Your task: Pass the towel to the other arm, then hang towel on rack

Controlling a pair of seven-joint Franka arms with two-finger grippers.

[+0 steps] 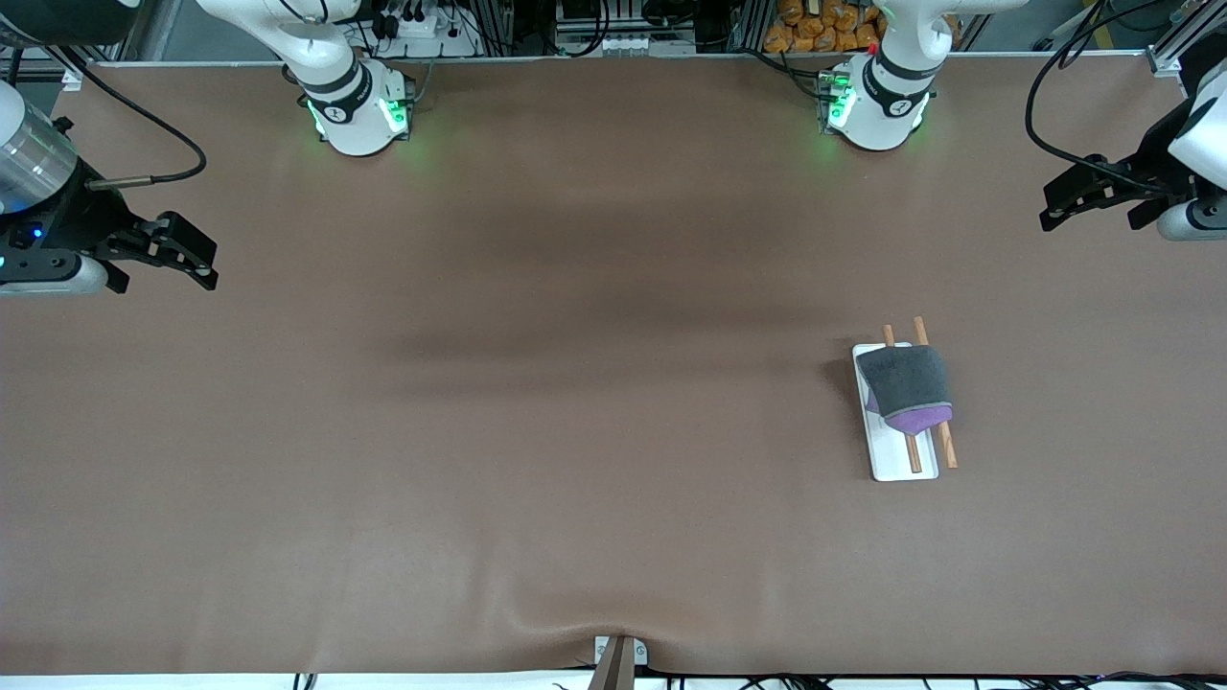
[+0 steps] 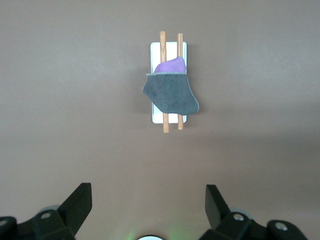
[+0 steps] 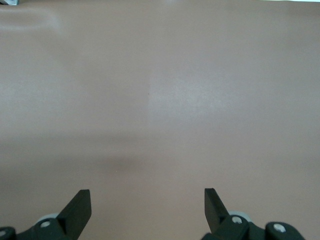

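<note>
Brown worktop (image 1: 575, 431), one object group on it, both arms drawn back to its ends.

Nearest the front camera: a small metal bracket (image 1: 619, 656) at the middle of the worktop's near edge, the brown cover puckered around it.

Farther in, toward the left arm's end: the rack (image 1: 901, 450), a white rectangular base with two wooden rods lying lengthwise over it, side by side. Rod ends stick out past both short edges of the base. The towel (image 1: 906, 381) is draped across both rods, covering the part of the rack farther from the front camera. Dark grey face up; purple underside shows as a flap at its nearer edge. Left wrist view gives the same: grey cloth (image 2: 171, 92) over the rods, purple corner showing, white base (image 2: 169, 117) beneath. Nothing touches the cloth.

Farther again, at the worktop's ends:
- Left gripper (image 1: 1088, 196) hangs above the end edge on the left arm's side, well apart from the rack. Fingers (image 2: 77, 205) spread wide, nothing between them.
- Right gripper (image 1: 187, 254) hangs above the end edge on the right arm's side. Fingers (image 3: 80, 205) likewise spread wide, nothing held; only bare brown surface under it.

Farthest: both arm bases along the far edge, green lights lit.
</note>
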